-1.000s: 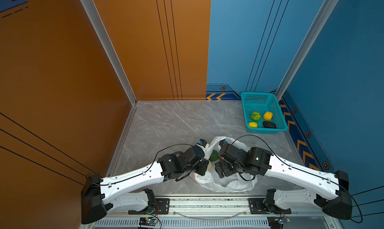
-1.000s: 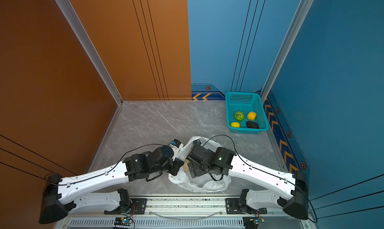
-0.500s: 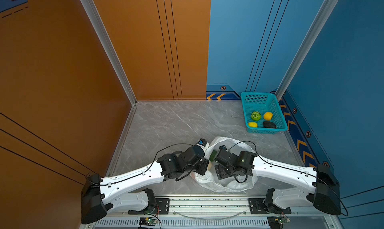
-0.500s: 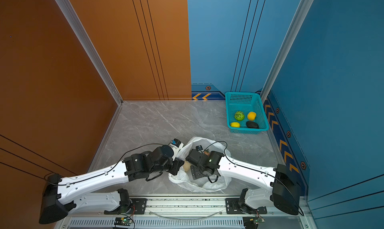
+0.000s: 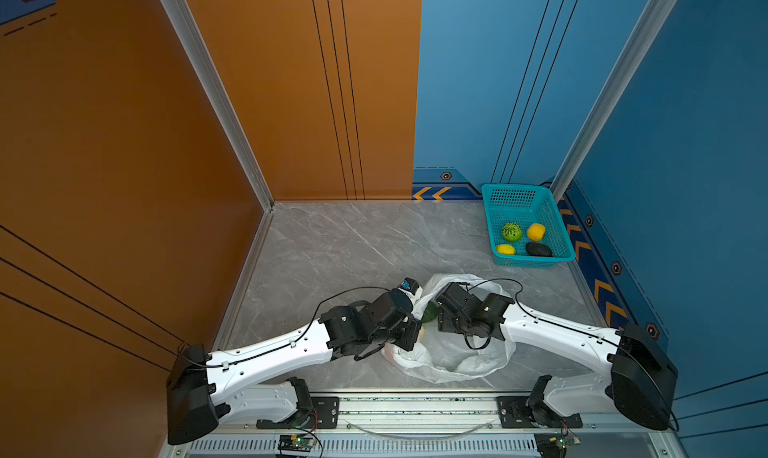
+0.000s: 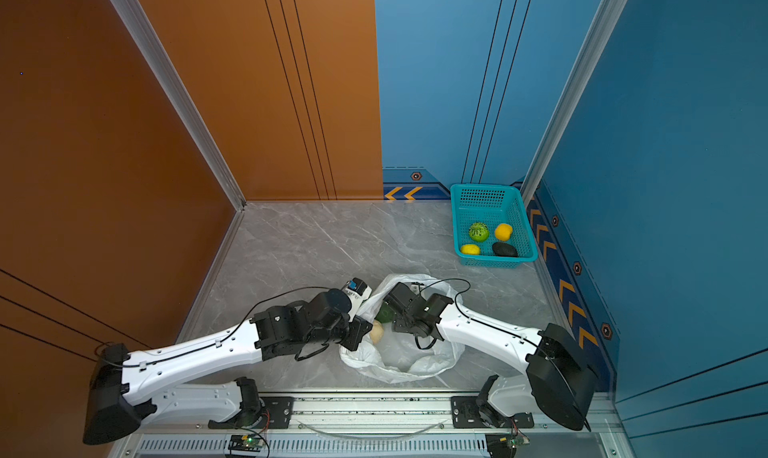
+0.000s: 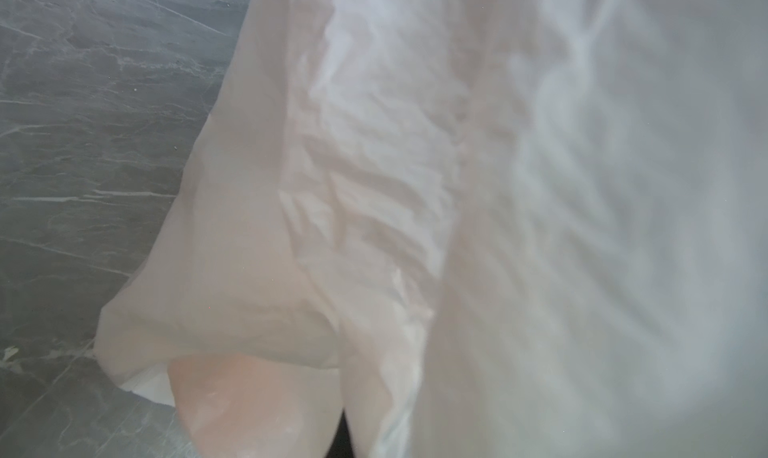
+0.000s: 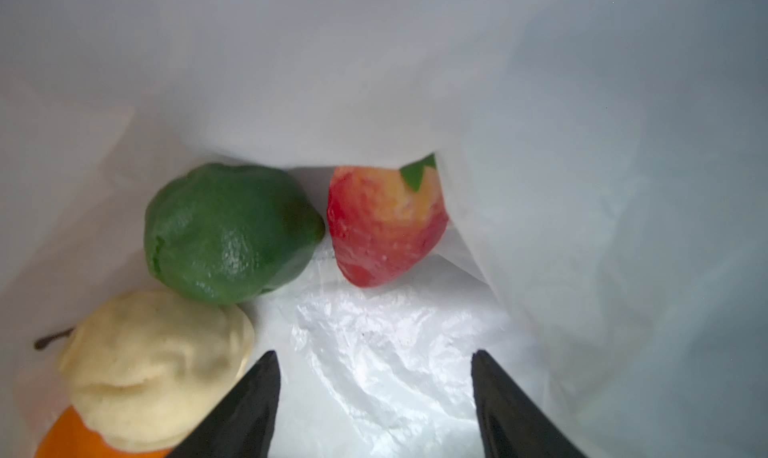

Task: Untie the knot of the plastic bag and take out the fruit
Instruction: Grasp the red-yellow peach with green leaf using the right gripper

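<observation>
Marble tabletop point(image 5: 353, 244); right fingers point(image 8: 241, 406) apart inside plastic bag point(image 5: 457, 360), near green mango point(image 8: 228, 231)

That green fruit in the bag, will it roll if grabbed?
The green mango looks rounded and glossy, so it may roll or slip from the right pincer. The crinkly plastic bag beneath probably lets it slide; the red fruit beside it might block it.
</observation>
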